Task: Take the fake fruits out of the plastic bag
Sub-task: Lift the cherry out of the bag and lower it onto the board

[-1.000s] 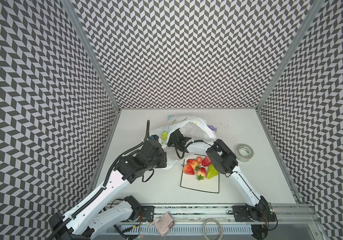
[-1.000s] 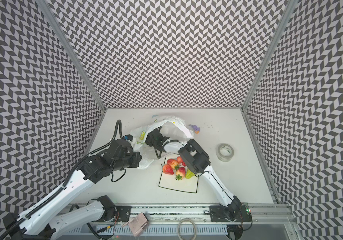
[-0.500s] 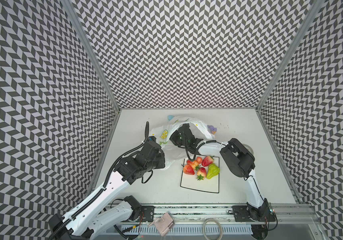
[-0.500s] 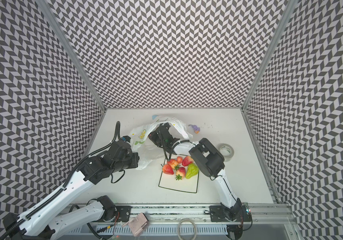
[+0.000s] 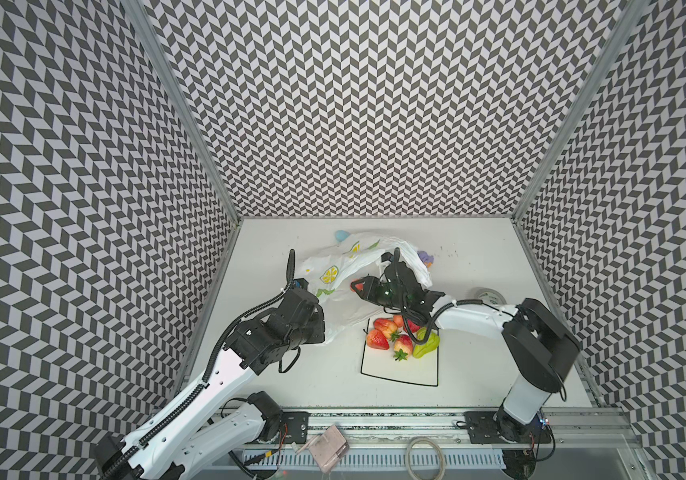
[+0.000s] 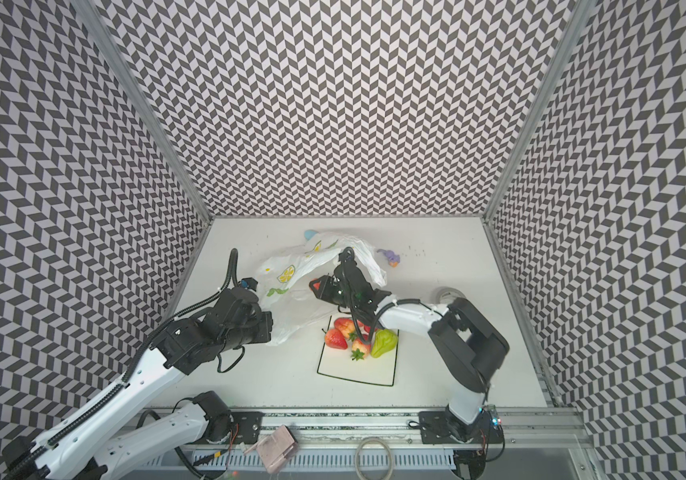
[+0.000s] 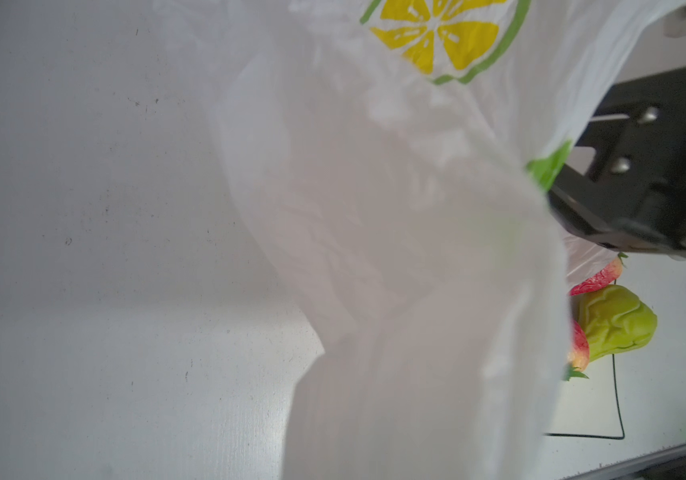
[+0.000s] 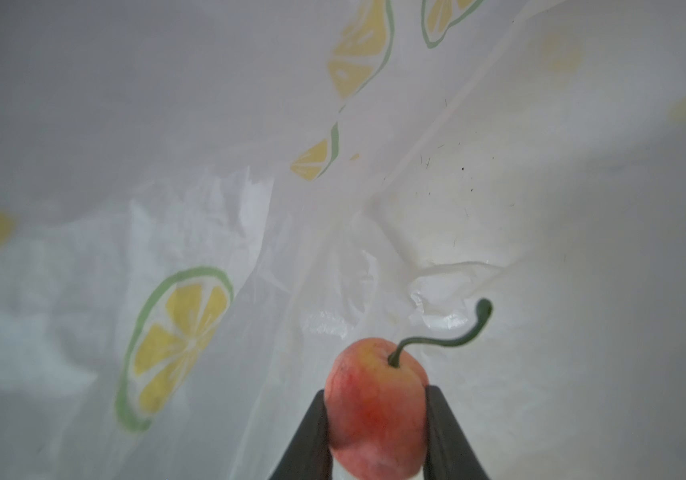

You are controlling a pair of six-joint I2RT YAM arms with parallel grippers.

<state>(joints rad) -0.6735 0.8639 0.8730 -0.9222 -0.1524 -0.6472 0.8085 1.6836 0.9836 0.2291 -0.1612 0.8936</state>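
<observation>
On the worktop [image 5: 316, 386], nearest, a plate [image 5: 399, 370] carries strawberries [image 5: 376, 338] and a pear [image 5: 426, 345]. Just behind it to the left, the left fingers [image 5: 317, 330] are pinched tight on the near edge of the bag [image 5: 341, 291], holding it up. The right fingers [image 8: 312, 436], partly closed, grip a round fruit [image 8: 376, 411] by its sides within the bag's open mouth. Behind the bag lie a blue egg [image 5: 341, 235] and a purple figure [image 5: 426, 258].
</observation>
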